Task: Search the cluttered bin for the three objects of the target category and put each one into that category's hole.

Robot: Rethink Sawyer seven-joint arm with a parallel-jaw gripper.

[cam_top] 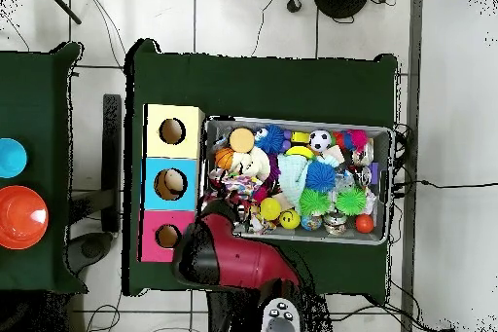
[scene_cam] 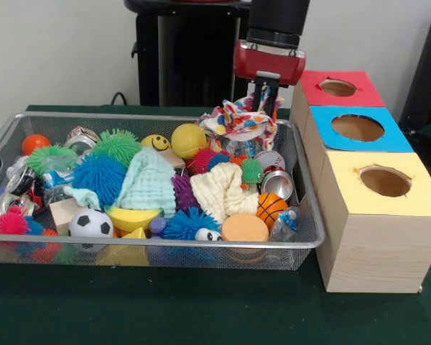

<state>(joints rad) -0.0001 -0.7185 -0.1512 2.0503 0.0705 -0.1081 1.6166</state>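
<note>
Patterned cloth (scene_cam: 238, 120), white with coloured spots, is bunched at the far right corner of the wire mesh bin (scene_cam: 305, 237), and the gripper (scene_cam: 266, 100) reaches down onto its top, its dark fingers sunk in the folds; whether they are clamped on the fabric I cannot tell. In the overhead view the red arm covers that corner of the bin (cam_top: 385, 133). Beside the bin stand three wooden boxes in a row, each with a round hole: a red-topped box (scene_cam: 335, 88) nearest the gripper, then a blue-topped box (scene_cam: 358, 128), then a yellow-topped box (scene_cam: 383, 182). A cream knitted cloth (scene_cam: 218, 190) and a pale green cloth (scene_cam: 150, 183) lie among spiky balls in the bin's middle.
</note>
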